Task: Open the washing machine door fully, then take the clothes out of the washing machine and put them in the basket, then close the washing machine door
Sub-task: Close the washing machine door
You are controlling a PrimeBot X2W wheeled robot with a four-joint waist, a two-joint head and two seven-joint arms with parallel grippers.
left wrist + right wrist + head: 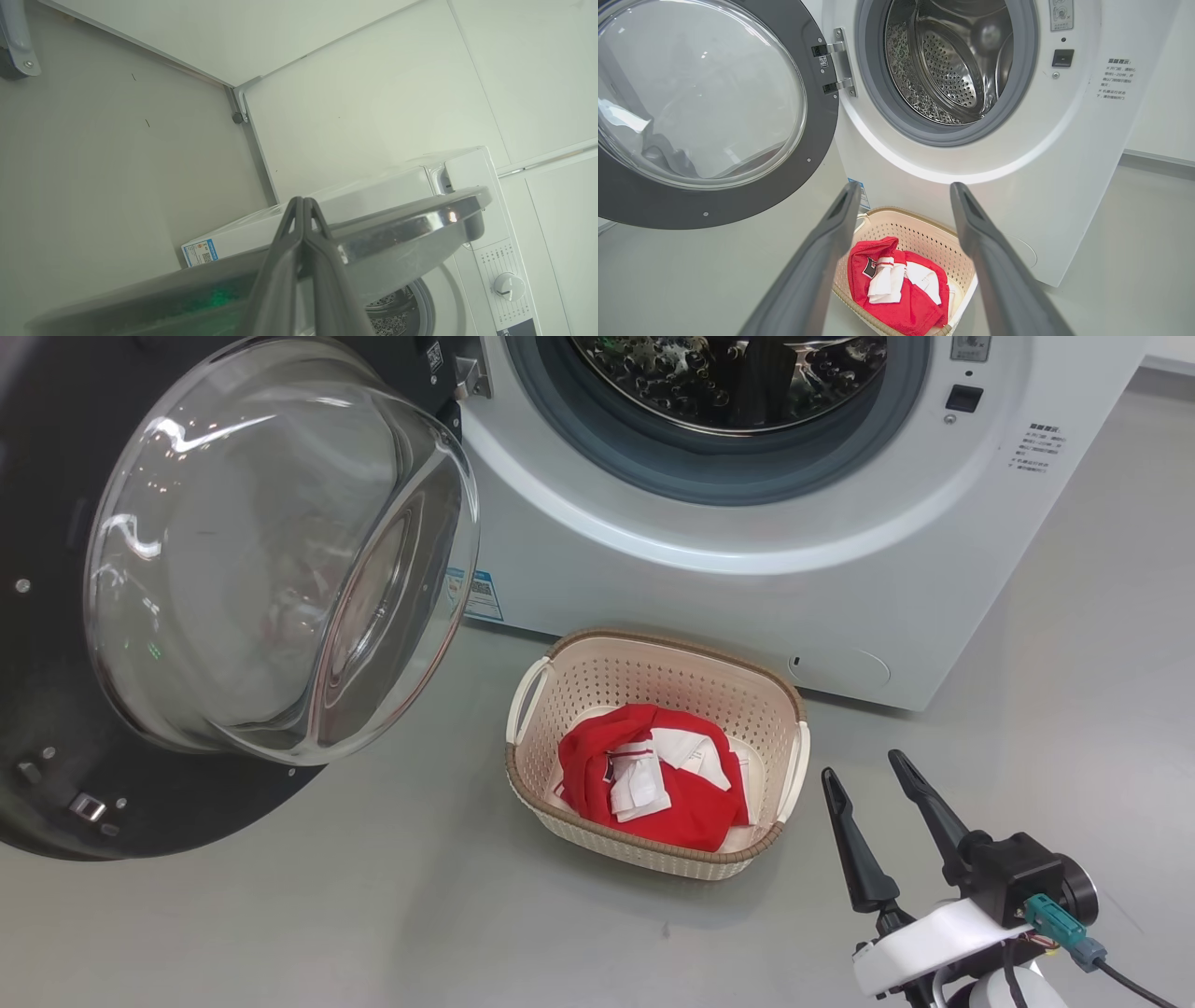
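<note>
So, looks like you're on the last bit: the clothes (653,775) are lying in the basket (672,649), which sits on the floor (373,915) right in front of the washing machine (747,588). The drum (948,70) looks empty from what I can see. The washing machine door (280,551) is swung wide open off the machine's hinge side. Your right hand (861,763) is spread open with nothing in it, out in front of the machine just beside the basket. Your left hand (303,201) is pinched closed on nothing, fingers together, up by the door's rim, with the machine beyond it. Can't tell if it's actually touching.

Closing the door is what's left, I'd say. It's rigid, probably heavy-ish, and only swings on its hinge (838,60), so no need to grip, just push. The glossy black ring (817,140) will likely be slippery, so I'd press flat on it near the edge farthest from the hinge and keep off the bulging glass (700,93). Go gentle as it nears the machine so the latch (87,807) clicks instead of bouncing
</note>
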